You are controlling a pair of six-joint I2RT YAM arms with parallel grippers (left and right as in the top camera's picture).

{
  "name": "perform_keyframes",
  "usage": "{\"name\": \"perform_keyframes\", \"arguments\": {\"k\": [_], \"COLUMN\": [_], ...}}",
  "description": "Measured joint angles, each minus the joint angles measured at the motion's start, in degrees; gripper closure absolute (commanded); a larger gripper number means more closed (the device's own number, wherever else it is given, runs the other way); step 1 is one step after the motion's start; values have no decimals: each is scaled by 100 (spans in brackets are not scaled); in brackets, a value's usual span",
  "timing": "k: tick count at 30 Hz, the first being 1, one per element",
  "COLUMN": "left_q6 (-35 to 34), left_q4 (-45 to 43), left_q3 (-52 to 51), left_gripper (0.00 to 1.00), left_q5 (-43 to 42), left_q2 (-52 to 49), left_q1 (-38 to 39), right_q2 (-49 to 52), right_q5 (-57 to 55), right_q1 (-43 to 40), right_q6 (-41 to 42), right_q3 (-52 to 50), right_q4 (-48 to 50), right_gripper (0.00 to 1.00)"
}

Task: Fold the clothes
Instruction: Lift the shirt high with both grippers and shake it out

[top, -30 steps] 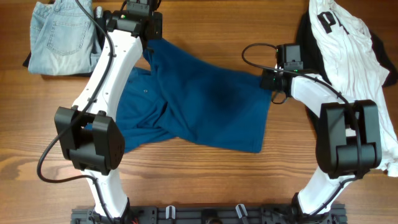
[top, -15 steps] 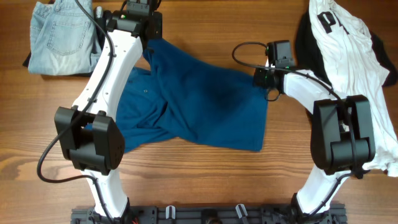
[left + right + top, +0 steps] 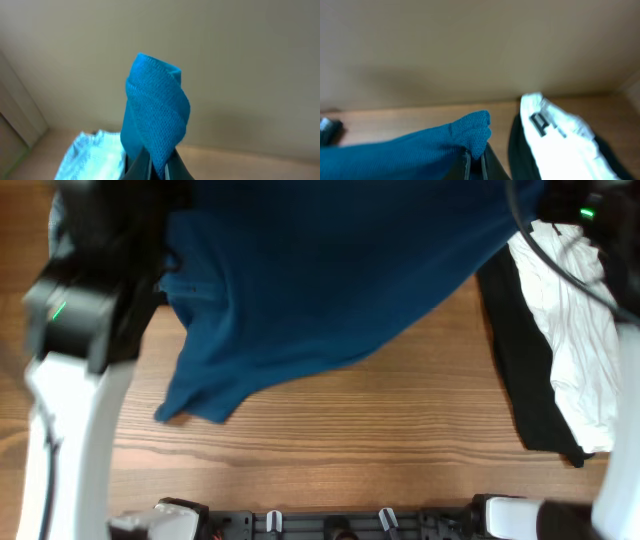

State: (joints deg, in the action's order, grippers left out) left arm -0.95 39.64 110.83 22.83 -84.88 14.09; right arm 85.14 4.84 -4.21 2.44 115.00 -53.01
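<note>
The dark-blue shirt (image 3: 330, 270) hangs lifted high above the table, stretched between both arms and filling the top of the overhead view; its lower hem droops to the left. My left gripper (image 3: 159, 162) is shut on a bunched fold of the blue shirt (image 3: 155, 100). My right gripper (image 3: 476, 160) is shut on another corner of the shirt (image 3: 420, 147). In the overhead view both arms are blurred and their fingers are out of view beyond the top edge. The white printed shirt (image 3: 575, 330) lies on a black piece (image 3: 530, 390) at the right. Pale jeans (image 3: 95, 155) lie below the left wrist.
The wooden table (image 3: 350, 440) shows beneath the hanging shirt. A black rail (image 3: 330, 525) with the arm bases runs along the front edge. The white shirt (image 3: 560, 140) and black fabric (image 3: 520, 150) sit close to the right gripper's right.
The right gripper closed on the shirt's right corner. Both arms then rose, lifting the blue shirt off the table and up towards the overhead camera.
</note>
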Motion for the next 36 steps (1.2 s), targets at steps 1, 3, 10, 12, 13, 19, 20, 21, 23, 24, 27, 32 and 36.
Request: {"name": "perform_keyframes", "arguments": {"k": [1,3,10,12,13,19,20,21,23,24,27,32,36], "left_q6": [4,17,20,20,20,101,131,168,212,221,238,334,634], "left_q4": [-68,-153,-227,-219,-212,-118,-107,-107,-118,-192,-741,-2706,-3947], "left_q3": [9,26,24,26,35,68,68,68,68,68,59,-4,170], "left_gripper": [96,96,96,96,96,96,96,96,96,96,96,96,96], "left_q5": [9,7,-85,-109,-127,-127,-125,-122,-120,-122,-192,-520,-1025], "left_q2": [282,839,2002,2186,2264,1832,1593,1375,798,470,-389,-1491,-1755], "left_q1": [0,0,0,0,0,0,0,0,-11,-33,-175,-448,-535], "right_q2": [-173,-553,-2103,-2319,-2365,-1781,-1467,-1257,-634,-184,804,1982,2116], "right_q5": [15,55,72,72,72,74,76,87,138,160,232,306,319], "right_q1": [-42,-129,-352,-352,-352,-352,-352,-352,-361,-363,-365,-308,-280], "right_q6": [-20,-28,-46,-101,-127,-278,-308,-348,-409,-428,-435,-466,-444], "right_q3": [81,118,153,208,243,258,258,258,247,247,234,146,494], "right_q4": [-48,-125,-160,-164,-179,-518,-507,-483,-256,28,942,2682,3362], "right_gripper": [96,96,96,96,96,96,96,96,96,96,96,96,96]}}
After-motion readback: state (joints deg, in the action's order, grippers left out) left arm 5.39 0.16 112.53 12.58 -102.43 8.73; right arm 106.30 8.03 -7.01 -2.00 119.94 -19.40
